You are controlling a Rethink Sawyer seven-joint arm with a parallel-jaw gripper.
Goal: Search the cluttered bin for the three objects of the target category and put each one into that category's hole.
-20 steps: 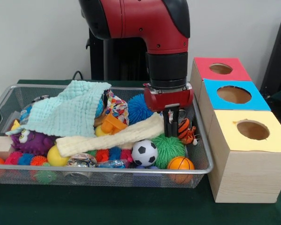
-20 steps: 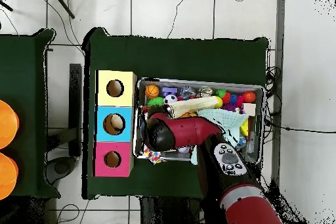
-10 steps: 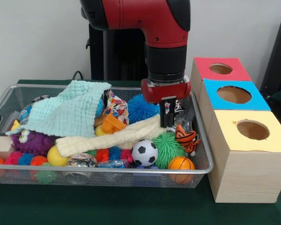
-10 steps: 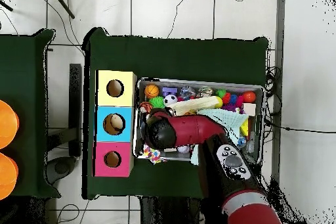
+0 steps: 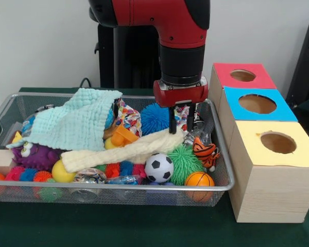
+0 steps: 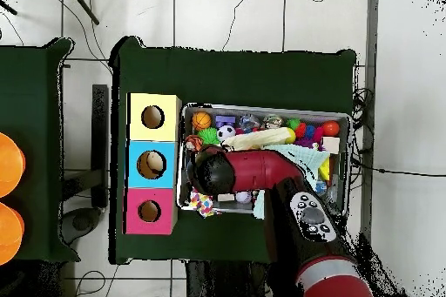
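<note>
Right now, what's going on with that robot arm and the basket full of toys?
A red Sawyer arm hangs over the right end of a wire mesh bin crammed with toys and cloths. Its gripper is open, fingers poised just above the cream towel roll and holding nothing. A small tiger toy lies right beside it, next to a green spiky ball. To the right stand three boxes with holes: red, blue and yellow.

Glossy red arm (image 5: 159,15) shell with black joint caps, black cylindrical wrist section below the red elbow housing. Red flange plate under the wrist, carrying a gripper (image 5: 183,119) with thin black fingers. Overhead: grey oval button panel (image 6: 309,211) on the black link, pale band near the base.
</note>
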